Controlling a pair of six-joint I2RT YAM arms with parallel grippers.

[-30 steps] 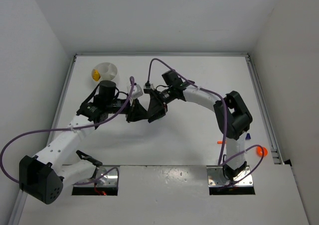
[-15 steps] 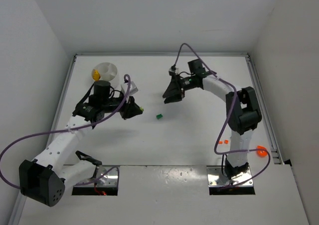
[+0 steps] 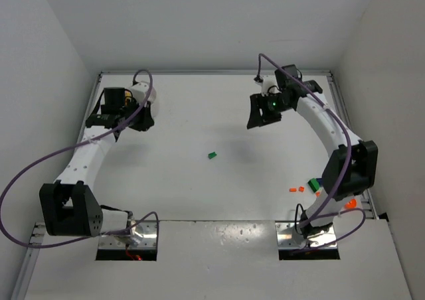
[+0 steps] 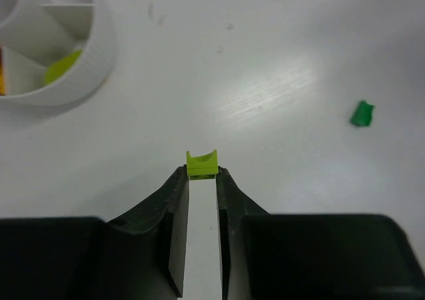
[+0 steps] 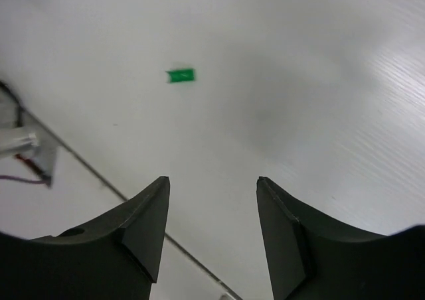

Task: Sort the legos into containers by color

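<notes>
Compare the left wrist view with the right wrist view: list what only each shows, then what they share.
Left wrist only: the left gripper shut on a small lime-green plastic brick, and the round white divided plastic dish holding a yellow-green piece. Right wrist only: the right gripper, open and empty. Both: the white table and one small dark green plastic brick lying loose, seemingly the same one.

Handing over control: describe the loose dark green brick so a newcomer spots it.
Look midway across the white table. A dark green brick lies there alone, darker than the lime piece in the left pincer, far from the near-right bricks.
</notes>
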